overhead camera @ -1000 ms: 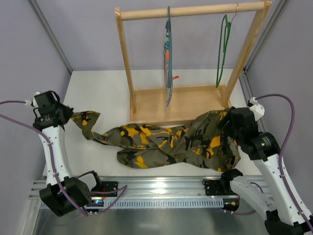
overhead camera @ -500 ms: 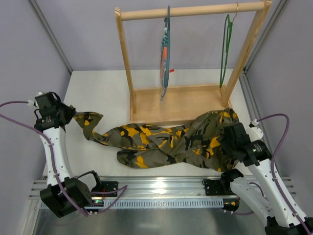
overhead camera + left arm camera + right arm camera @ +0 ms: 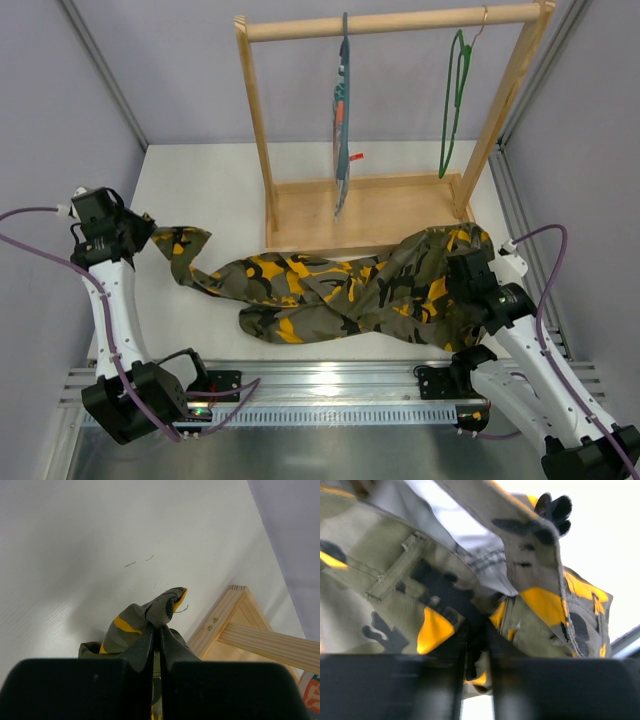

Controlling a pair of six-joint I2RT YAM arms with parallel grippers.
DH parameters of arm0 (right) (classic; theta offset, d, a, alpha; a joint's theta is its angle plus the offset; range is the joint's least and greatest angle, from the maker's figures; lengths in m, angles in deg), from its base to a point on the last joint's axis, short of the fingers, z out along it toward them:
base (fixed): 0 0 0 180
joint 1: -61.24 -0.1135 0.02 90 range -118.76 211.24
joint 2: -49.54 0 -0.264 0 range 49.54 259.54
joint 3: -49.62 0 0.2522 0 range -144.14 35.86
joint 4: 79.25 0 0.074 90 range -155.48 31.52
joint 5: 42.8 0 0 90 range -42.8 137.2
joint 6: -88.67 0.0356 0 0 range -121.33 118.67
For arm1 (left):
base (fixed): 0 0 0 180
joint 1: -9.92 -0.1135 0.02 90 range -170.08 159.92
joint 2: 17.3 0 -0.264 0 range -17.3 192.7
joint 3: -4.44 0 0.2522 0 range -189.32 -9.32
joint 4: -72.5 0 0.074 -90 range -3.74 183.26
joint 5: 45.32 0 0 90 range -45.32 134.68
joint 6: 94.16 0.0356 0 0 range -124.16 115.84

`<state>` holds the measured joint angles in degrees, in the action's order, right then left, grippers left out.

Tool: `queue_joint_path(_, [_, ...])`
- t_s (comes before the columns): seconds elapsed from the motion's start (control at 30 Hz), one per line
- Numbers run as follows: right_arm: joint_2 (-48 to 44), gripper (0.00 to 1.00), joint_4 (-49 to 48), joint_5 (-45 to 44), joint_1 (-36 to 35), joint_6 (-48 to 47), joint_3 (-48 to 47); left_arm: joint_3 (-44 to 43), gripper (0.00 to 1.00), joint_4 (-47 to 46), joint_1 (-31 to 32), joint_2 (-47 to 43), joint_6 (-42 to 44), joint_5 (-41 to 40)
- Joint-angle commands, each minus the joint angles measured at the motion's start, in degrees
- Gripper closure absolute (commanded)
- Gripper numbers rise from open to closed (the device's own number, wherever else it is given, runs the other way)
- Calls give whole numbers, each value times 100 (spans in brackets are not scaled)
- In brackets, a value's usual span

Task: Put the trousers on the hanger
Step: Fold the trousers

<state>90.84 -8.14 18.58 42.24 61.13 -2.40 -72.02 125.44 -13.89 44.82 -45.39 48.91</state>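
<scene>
Trousers (image 3: 340, 290): long camouflage cloth in olive, black and orange-yellow, laid crumpled across the white table (image 3: 210, 180) in front of the wooden rack (image 3: 255, 130). One narrow end is drawn out to the left, and the bulkier part is heaped at the right, where it overlaps the front right corner of the rack's base board (image 3: 370, 212). Left gripper (image 3: 143, 237): seen at the far left end of the cloth. In the left wrist view the left gripper (image 3: 159, 630) is closed to a thin slit, with a fold of the trousers (image 3: 162, 607) pinched between the fingers and its tip poking out beyond them above the table (image 3: 100, 540). Right gripper (image 3: 463, 277): set down into the heaped right part. In the right wrist view the right gripper (image 3: 477, 647) is drawn nearly together, with dark and yellow fabric of the trousers (image 3: 395, 570) caught in the narrow gap and a flap draped overhead. Hanger (image 3: 455, 100): thin green wire, hung by its hook from the top rail (image 3: 400, 22) near the right post, well apart from the trousers and from both grippers. Blue-grey hanger (image 3: 345, 60): hung at the middle of the same rail, carrying a striped cloth (image 3: 341, 120).
</scene>
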Motion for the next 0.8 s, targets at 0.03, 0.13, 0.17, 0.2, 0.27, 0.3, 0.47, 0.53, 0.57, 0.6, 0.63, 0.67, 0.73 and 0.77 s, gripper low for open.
queue_joint_path(0.03, [-358,96,-584,-547,20,-558,-330,21,100,-358,-53,-87,-69,104])
queue_joint_path(0.13, [-438,96,-286,-793,28,-1050,-1155,-23,100,-393,-53,-218,-157,113])
queue_joint_path(0.17, [-438,96,-163,-907,20,-1278,-1714,-41,100,-393,-53,-245,-200,104])
queue_joint_path(0.2, [-430,96,47,-1082,28,-1384,-1998,-84,100,-393,-53,-271,-218,87])
queue_joint_path(0.27, [-404,96,198,-1268,28,-1639,-2778,-137,100,-376,-53,-350,-245,69])
queue_joint_path(0.3, [-412,96,277,-1425,20,-1901,-3009,-207,100,-350,-45,-351,-262,52])
queue_joint_path(0.47, [-298,96,357,-1892,28,-2483,-4344,-427,100,-113,-53,-482,-227,-133])
queue_joint_path(0.53, [-166,96,330,-1998,20,-2789,-4680,-576,100,-42,-62,-544,-157,-229])
queue_joint_path(0.57, [-114,96,348,-2024,28,-2861,-5021,-621,100,63,-88,-605,-131,-273])
queue_joint_path(0.6, [0,96,339,-2025,20,-2931,-5190,-682,100,98,-97,-632,-96,-326])
queue_joint_path(0.63, [36,96,330,-2051,20,-3063,-5348,-726,100,116,-106,-667,-43,-378])
queue_joint_path(0.67, [88,96,295,-2042,20,-3125,-5637,-840,100,212,-115,-728,-17,-370])
queue_joint_path(0.73, [203,96,269,-2051,28,-3274,-5902,-937,100,335,-106,-764,54,-781])
queue_joint_path(0.77, [229,96,251,-2016,28,-3327,-6077,-1033,100,414,-106,-764,63,-914])
